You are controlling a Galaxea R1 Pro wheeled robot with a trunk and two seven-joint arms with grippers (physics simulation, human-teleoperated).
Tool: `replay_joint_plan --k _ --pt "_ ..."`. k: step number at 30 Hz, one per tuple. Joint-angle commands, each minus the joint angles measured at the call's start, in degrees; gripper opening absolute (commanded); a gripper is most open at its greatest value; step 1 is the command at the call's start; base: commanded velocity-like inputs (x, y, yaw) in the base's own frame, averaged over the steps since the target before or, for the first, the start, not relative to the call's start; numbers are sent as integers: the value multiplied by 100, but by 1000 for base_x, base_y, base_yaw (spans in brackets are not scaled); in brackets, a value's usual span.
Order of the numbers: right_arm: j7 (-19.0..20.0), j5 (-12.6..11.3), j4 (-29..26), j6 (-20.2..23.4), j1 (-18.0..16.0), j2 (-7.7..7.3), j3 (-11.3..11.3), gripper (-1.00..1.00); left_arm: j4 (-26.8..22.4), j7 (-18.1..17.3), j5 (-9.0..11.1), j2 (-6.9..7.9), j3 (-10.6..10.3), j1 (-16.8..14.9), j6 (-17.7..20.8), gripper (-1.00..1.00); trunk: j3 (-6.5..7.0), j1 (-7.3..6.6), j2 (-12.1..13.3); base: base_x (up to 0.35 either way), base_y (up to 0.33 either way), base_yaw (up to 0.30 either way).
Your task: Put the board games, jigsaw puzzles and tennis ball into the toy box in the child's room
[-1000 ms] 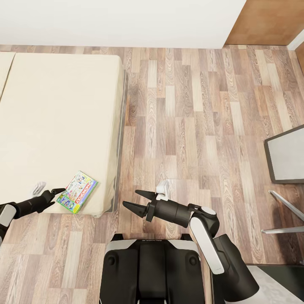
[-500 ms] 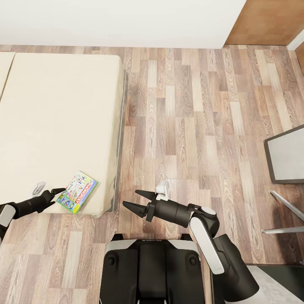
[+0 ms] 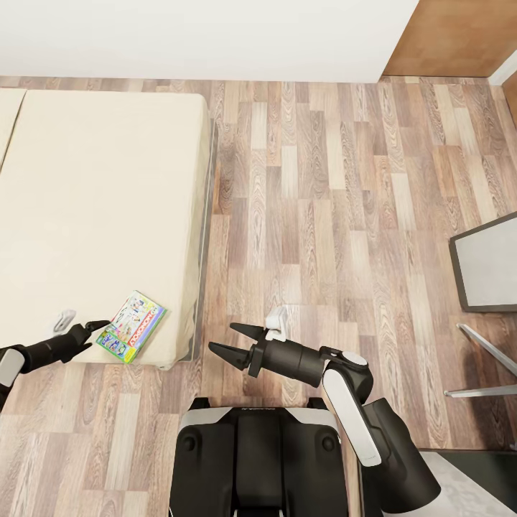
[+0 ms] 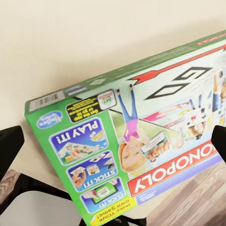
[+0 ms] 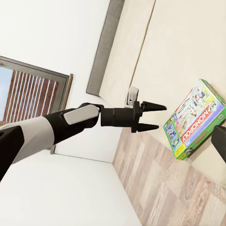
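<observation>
Beige bed (image 3: 93, 208): ease left gripper (image 3: 100, 327), jaws open, squarely around Monopoly box (image 3: 132, 325) corner before closing, keeping right gripper (image 3: 231, 340), also open, clear.

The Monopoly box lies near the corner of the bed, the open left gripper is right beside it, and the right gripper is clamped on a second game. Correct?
Not quite. In the head view the right gripper is open and empty over the floor. The Monopoly box does lie near the corner of the bed, with the open left gripper beside it.
</observation>
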Motion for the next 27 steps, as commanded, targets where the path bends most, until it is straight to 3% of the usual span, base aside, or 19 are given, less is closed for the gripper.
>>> replay_joint_plan --k 1,12,19,27 --pt "-4 -37 -2 41 -2 2 -3 100 2 -13 1 -1 25 -3 33 100 -6 3 -9 0 0 0" --pt "-4 -37 -2 40 -2 2 -3 100 11 -62 7 -16 21 8 -93 100 -6 3 -9 0 0 0" --pt "4 -37 -2 38 -2 2 -3 100 11 -442 -2 -17 21 17 -109 100 -6 3 -9 0 0 0" --pt "5 -37 -2 37 -2 2 -3 100 11 -572 -6 -17 21 27 -111 100 -6 3 -9 0 0 0"
